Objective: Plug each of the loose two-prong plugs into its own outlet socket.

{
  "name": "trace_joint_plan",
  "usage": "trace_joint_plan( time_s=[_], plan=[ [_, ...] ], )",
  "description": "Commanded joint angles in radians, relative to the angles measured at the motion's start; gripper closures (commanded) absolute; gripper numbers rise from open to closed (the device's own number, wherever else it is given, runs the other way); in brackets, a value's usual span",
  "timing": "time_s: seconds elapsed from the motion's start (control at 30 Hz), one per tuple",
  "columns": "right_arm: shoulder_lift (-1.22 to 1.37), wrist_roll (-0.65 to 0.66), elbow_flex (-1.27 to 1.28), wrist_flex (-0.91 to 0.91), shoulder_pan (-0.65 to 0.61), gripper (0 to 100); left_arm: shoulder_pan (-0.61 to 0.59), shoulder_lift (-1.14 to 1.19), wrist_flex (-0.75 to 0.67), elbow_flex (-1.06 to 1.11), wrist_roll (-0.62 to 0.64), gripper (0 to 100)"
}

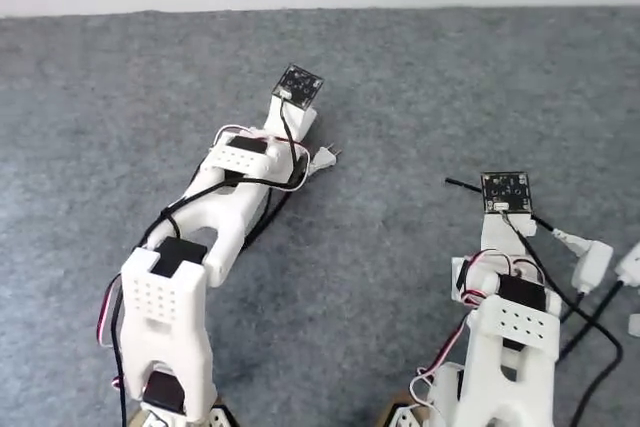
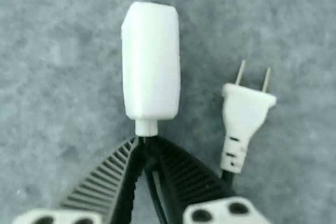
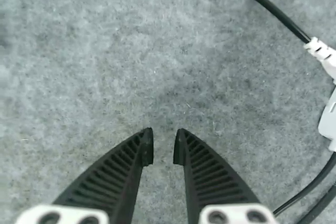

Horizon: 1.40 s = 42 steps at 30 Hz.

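Nothing to read here: no lettering, number or sign on the white socket block [image 2: 151, 61], none on the two-prong plug [image 2: 244, 114] beside it (the dark marks on its neck are too small to tell).

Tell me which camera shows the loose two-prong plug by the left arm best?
The left wrist view: the plug lies close up, both prongs clear, beside the white socket block. The high view shows it small, poking out beside the left arm.
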Motion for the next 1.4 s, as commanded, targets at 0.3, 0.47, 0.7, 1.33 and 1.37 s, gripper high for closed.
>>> trace_joint_plan(
  time_s=[0.3,0.47,0.7,1.33,1.37],
  plan=[
    [-0.021,0.012,0.008,-0.024,-0.005,91.5,-0.011,-0.247,0.204,0.035,0.009,99],
    [-0.021,0.012,0.008,-0.024,-0.005,91.5,0.000,-0.525,0.109,0.343,0.009,99],
    [-0.021,0.012,0.008,-0.024,-0.005,91.5,0.141,-0.961,-0.035,0.812,0.017,99],
    [-0.021,0.014,0.006,-0.022,-0.001,91.5,0.328,-1.341,-0.061,1.113,0.649,98],
    [-0.021,0.014,0.006,-0.022,-0.001,91.5,0.311,-1.341,-0.077,1.116,0.675,98]
  ],
)
